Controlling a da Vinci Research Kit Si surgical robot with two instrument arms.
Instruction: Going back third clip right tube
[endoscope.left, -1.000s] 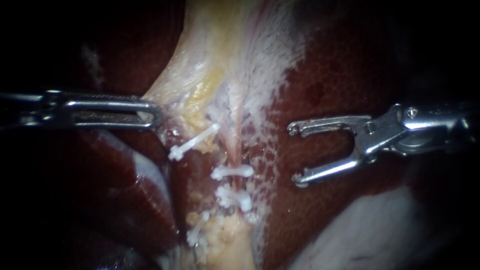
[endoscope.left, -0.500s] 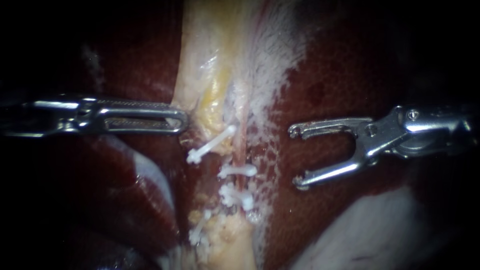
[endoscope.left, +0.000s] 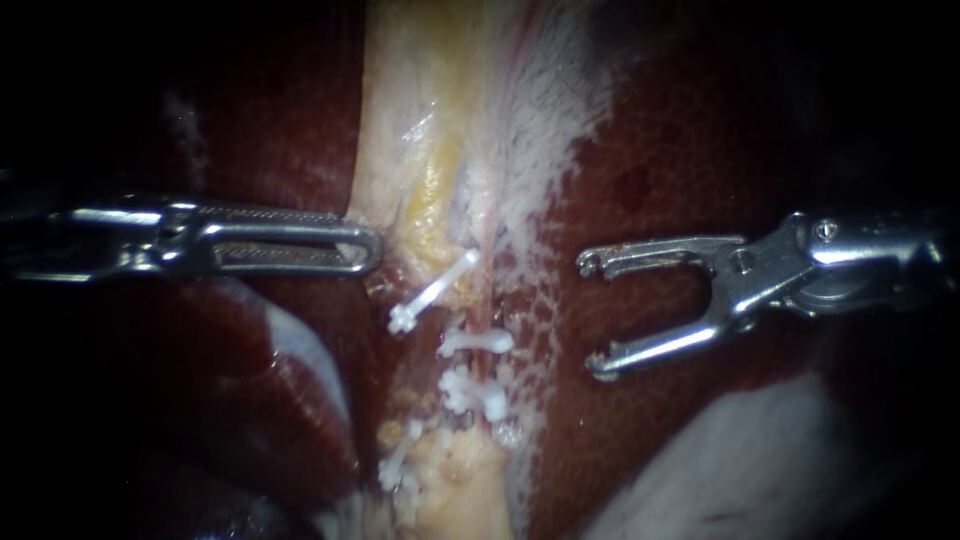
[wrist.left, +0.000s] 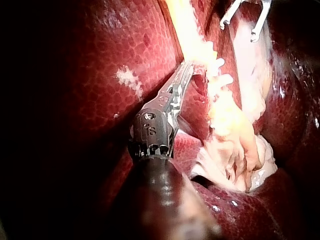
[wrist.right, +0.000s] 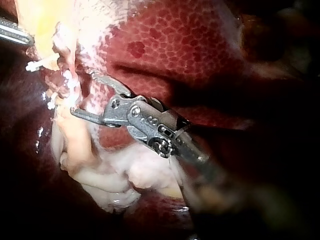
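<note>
Jaws of the right instrument (endoscope.left: 590, 312) stand spread wide with nothing between them, their mouth facing the clips. We take the task's thing to be one of the white clips set on the thin pink tube (endoscope.left: 486, 300) in the middle of the endoscope view, which we judge to be the right tube. One crosswise clip (endoscope.left: 475, 343) lies flat across this tube, its long axis side to side. Just below it sits a clip cluster (endoscope.left: 470, 392) (we cannot tell how many clips it holds, so we cannot name the third). A slanted clip (endoscope.left: 435, 290) lies just above and to the left, its long axis running from lower left to upper right. The tube itself runs up and down, bedded in yellow tissue (endoscope.left: 430, 190), with dark red liver (endoscope.left: 680, 150) on both sides.

From the open jaws the crosswise clip lies to the view's left, near but apart, within the span of the mouth. The right instrument is the nearer of the two to it. In our judgement a retreat straight back along the shaft, toward the view's right, would carry the jaws clear of every clip.

Opposite, the left instrument (endoscope.left: 372, 250) has its jaws closed on the edge of the yellow tissue, beside the slanted clip and not touching it.
</note>
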